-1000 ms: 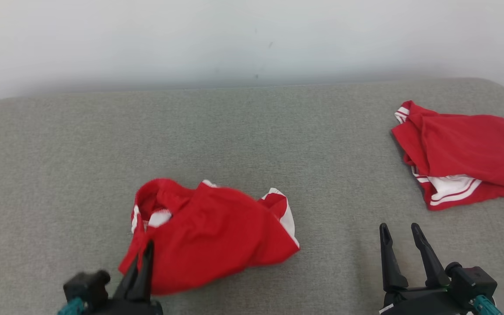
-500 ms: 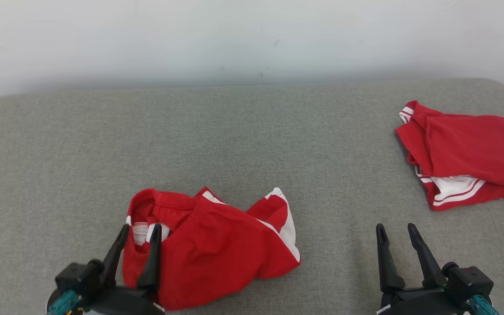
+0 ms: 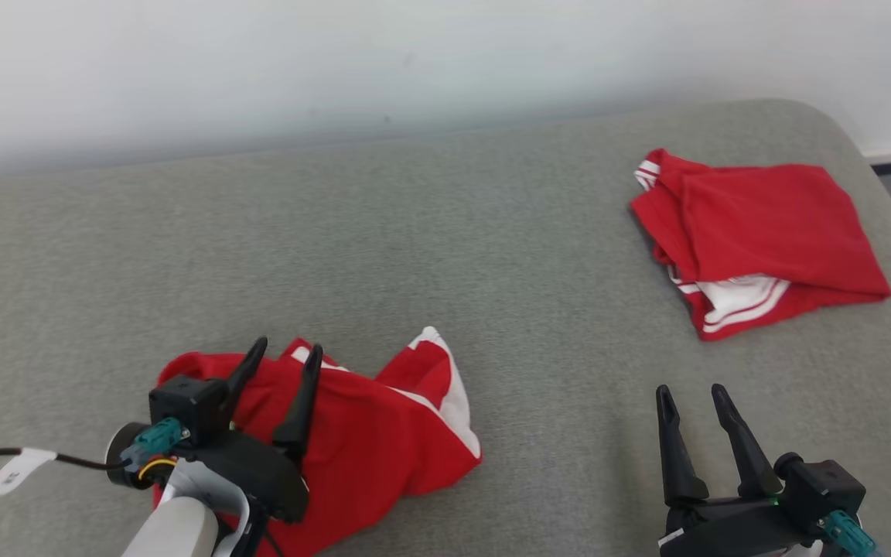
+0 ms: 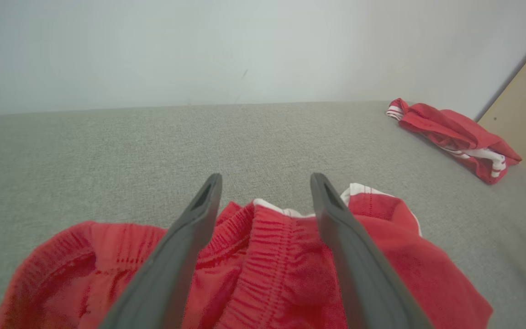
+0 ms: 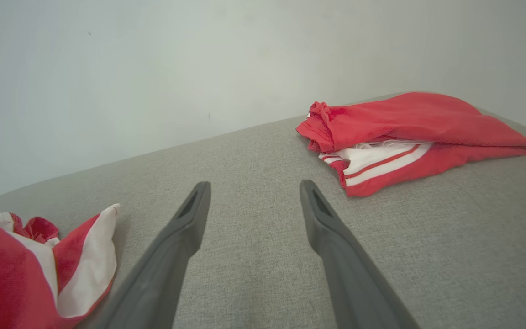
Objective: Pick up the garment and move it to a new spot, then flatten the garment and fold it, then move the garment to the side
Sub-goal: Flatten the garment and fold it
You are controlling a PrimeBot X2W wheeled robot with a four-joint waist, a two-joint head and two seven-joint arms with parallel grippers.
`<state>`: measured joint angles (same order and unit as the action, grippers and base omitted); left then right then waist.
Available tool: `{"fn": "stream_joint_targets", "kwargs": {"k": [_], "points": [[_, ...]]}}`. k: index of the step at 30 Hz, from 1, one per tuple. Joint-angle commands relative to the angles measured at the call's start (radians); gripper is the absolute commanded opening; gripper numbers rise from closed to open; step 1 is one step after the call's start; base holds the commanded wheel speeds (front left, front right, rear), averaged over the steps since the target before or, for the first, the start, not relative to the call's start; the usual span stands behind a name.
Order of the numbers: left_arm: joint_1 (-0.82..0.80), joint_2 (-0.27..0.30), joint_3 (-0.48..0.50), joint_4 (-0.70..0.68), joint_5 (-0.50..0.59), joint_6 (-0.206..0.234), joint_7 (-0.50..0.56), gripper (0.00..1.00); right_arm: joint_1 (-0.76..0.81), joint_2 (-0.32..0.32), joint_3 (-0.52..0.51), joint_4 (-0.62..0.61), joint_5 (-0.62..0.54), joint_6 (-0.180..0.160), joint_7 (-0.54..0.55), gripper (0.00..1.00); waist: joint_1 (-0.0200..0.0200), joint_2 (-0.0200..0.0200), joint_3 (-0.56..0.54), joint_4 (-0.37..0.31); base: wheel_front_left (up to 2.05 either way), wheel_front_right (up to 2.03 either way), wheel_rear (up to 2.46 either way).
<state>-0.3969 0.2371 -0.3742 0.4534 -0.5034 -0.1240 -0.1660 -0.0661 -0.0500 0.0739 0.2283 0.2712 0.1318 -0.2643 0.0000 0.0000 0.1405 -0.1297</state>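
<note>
Over the garment (image 3: 384, 433), left gripper (image 3: 288, 345) gapes; right gripper (image 3: 688, 390) gapes nearby; cable tag (image 3: 12, 472) illegible.

The garment (image 3: 384, 441) is soft matt red knit cloth, its waistband (image 4: 272, 256) ribbed, with smooth white panels (image 3: 457, 398). The counter (image 3: 445, 232) wears coarse grey woven fabric. The fingers (image 4: 181, 260) of the left hand (image 3: 288, 346) look like matt dark plastic, perhaps rubber-coated.

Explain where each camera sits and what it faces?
Head view: on the robot's head, looking down at the grey fabric surface; left gripper and right gripper show, open.
Left wrist view: on the left arm, facing along its fingers over the crumpled red-and-white garment.
Right wrist view: on the right arm, looking past its fingers toward the folded red-and-white garment.
All three show both garments.
</note>
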Motion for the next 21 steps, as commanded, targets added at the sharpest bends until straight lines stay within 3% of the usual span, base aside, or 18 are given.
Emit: {"fn": "stream_joint_targets", "kwargs": {"k": [1,7,8,9,10,21], "points": [[-0.014,0.006,-0.005,0.017,-0.013,-0.004,0.004,1.0,-0.009,-0.001,-0.004,-0.001,0.009,-0.002,-0.002,1.0,0.0,0.0,0.018,-0.036,0.0,0.0,0.0],[-0.03,-0.004,-0.014,0.082,-0.036,-0.006,0.026,1.0,0.001,0.0,-0.016,-0.005,0.016,-0.002,-0.002,1.0,0.0,0.0,0.025,-0.051,0.0,0.0,0.0],[-0.03,-0.006,-0.018,0.085,-0.042,-0.006,0.023,0.73,0.003,0.0,-0.017,-0.005,0.016,-0.002,-0.002,1.0,0.0,0.0,0.024,-0.05,0.0,0.0,0.0],[-0.027,-0.011,-0.023,0.09,-0.048,-0.006,0.029,0.31,0.006,-0.001,-0.02,-0.004,0.017,-0.002,-0.002,1.0,0.0,0.0,0.021,-0.047,0.0,0.0,0.0],[-0.023,-0.013,-0.025,0.093,-0.053,-0.007,0.035,0.0,0.008,-0.001,-0.019,-0.003,0.017,-0.002,-0.002,1.0,0.0,0.0,0.019,-0.043,0.0,0.0,0.0],[0.008,-0.012,-0.023,0.018,-0.063,0.009,0.004,0.0,0.036,0.0,-0.035,-0.004,0.006,-0.002,-0.002,1.0,0.0,0.0,-0.033,0.044,0.0,0.0,0.0]]}}
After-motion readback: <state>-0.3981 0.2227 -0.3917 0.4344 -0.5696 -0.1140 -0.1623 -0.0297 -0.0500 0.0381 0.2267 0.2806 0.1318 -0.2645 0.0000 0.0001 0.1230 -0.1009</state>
